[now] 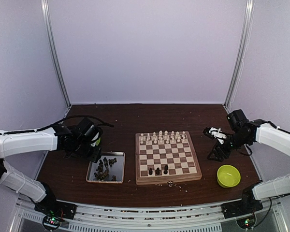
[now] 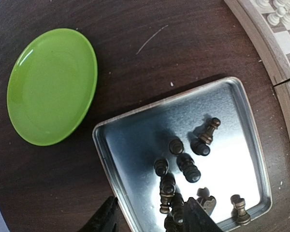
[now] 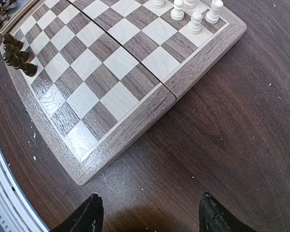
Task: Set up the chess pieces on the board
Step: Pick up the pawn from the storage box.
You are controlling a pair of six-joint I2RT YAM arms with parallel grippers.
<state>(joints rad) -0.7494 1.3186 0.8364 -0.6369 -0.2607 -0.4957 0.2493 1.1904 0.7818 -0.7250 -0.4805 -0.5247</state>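
Note:
The board [image 1: 137, 159] lies mid-table, with cream chessmen [image 1: 163, 137] along its far rows. Three dark chess pieces [image 1: 157, 170] stand on its near row, and they also show in the right wrist view [image 3: 17, 55]. Several more dark pieces [image 2: 186, 166] lie jumbled in the silver tray [image 2: 135, 140], left of the board. My left gripper [image 2: 152, 220] hovers over the tray's left rim with its jaws apart. One finger is outside the tray, the other beside a lying piece, and nothing is gripped. My right gripper [image 3: 147, 215] stands wide open over bare table off the board's right corner [image 3: 130, 128].
A green plate [image 2: 52, 86] lies on the table just behind the tray. A green bowl [image 1: 228, 176] sits at the near right, close to the right gripper [image 1: 216, 154]. The enclosure's walls and corner posts ring the table.

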